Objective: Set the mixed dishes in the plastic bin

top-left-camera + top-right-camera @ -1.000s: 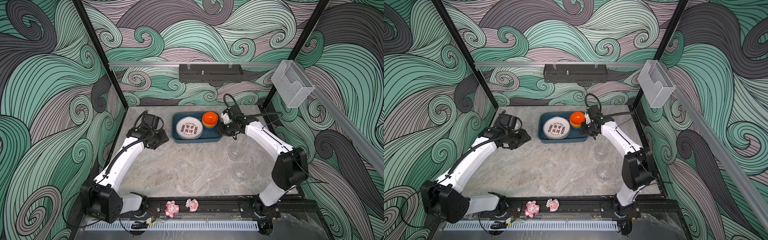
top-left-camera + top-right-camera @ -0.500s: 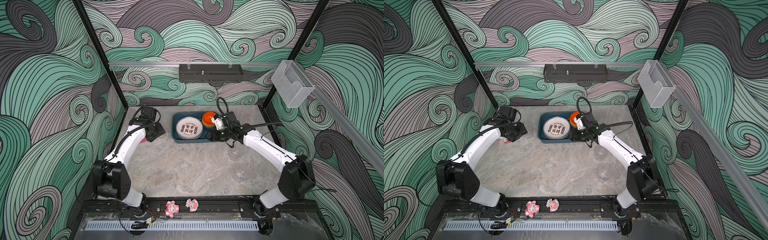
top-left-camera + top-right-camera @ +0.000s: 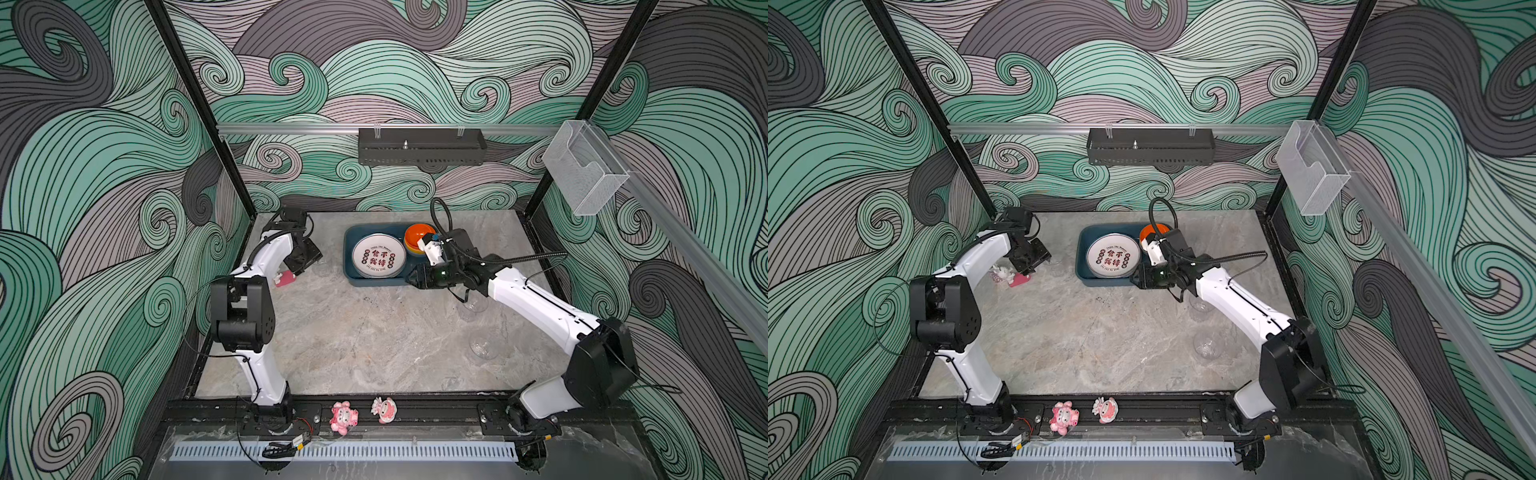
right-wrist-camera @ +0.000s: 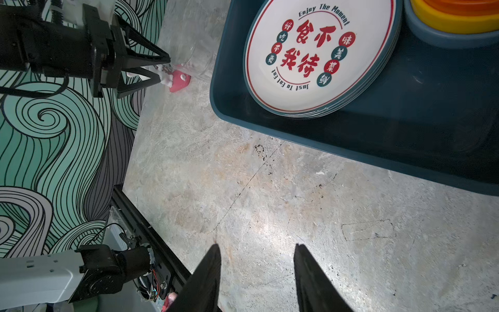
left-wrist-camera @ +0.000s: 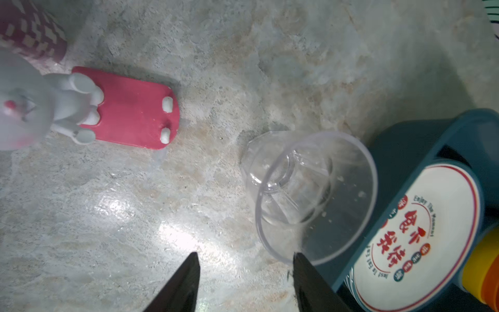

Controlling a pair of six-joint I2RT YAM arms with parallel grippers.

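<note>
I had the left gripper (image 5: 244,255) apart and empty, one finger at the rim of the clear glass (image 5: 314,197), I think to take it by its wall. This glass stood upright just beside the plastic bin (image 5: 405,140). The right gripper (image 4: 256,245), also apart and empty, hung over bare table (image 3: 374,332) before the bin, probably to leave room. The plates (image 4: 321,51) and the bowls (image 3: 417,235) lay stacked inside the bin. A second glass (image 3: 473,305) and a third glass (image 3: 483,349) stood near the right arm. The table looked like grey marble, and the walls (image 3: 104,166) carried green waves.
</note>
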